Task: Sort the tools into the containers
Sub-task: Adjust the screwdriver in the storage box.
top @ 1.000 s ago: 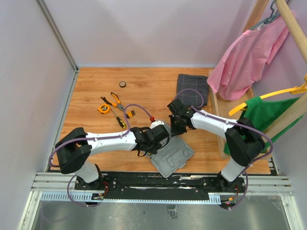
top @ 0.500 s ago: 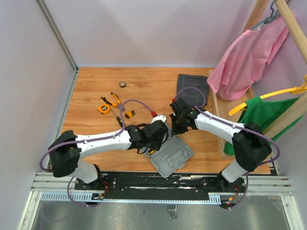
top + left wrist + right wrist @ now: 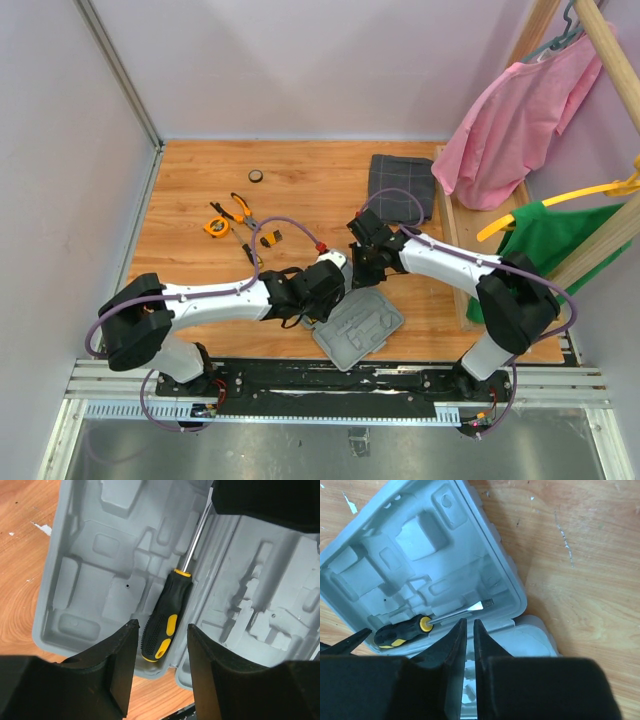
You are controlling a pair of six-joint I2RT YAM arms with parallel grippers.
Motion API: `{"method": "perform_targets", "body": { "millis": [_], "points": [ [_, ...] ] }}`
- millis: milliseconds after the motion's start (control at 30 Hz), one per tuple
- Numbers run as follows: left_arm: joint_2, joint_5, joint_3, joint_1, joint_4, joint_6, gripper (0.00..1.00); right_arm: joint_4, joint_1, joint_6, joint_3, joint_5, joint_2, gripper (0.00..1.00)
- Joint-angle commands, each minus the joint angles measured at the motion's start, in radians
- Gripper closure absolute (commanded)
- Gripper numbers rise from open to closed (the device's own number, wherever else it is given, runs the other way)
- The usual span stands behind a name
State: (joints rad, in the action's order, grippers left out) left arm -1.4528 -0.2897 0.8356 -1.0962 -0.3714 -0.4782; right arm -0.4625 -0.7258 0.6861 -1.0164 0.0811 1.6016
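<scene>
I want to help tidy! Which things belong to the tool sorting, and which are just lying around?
For the job: grey case, screwdriver inside it, pliers, tape measure.
Just lying about: folded cloth, pink shirt, green cloth, small dark ring.

Worktop [image 3: 310, 190]: pale brown wood-grain board, scuffed, with small white flecks in the wrist views.
Cloth [image 3: 400, 188]: dark grey, checked, folded; lay at the far right of the worktop.
Ring [image 3: 257, 176]: small, dark, round; lay near the far edge, well apart from the cloth.
Wooden rack [image 3: 450, 215]: stood at the worktop's right side.
Pink garment [image 3: 515, 125]: hung on the rack.
Green garment [image 3: 560, 240]: hung below a yellow hanger [image 3: 560, 200].
Rail [image 3: 100, 385]: metal, ran along the near edge.
</scene>
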Motion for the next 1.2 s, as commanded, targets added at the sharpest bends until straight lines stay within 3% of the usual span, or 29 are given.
{"method": "perform_targets", "body": {
  "millis": [0,1167],
  "points": [
    [0.004,0.013,-0.03,0.0,0.054,0.026,0.52,-0.015,-0.02,0.038,-0.006,-0.025,0.03,0.89],
    [-0.034,0.052,-0.05,0.0,0.089,0.021,0.6,0.029,-0.021,0.032,-0.037,-0.048,0.037,0.9]
  ]
}}
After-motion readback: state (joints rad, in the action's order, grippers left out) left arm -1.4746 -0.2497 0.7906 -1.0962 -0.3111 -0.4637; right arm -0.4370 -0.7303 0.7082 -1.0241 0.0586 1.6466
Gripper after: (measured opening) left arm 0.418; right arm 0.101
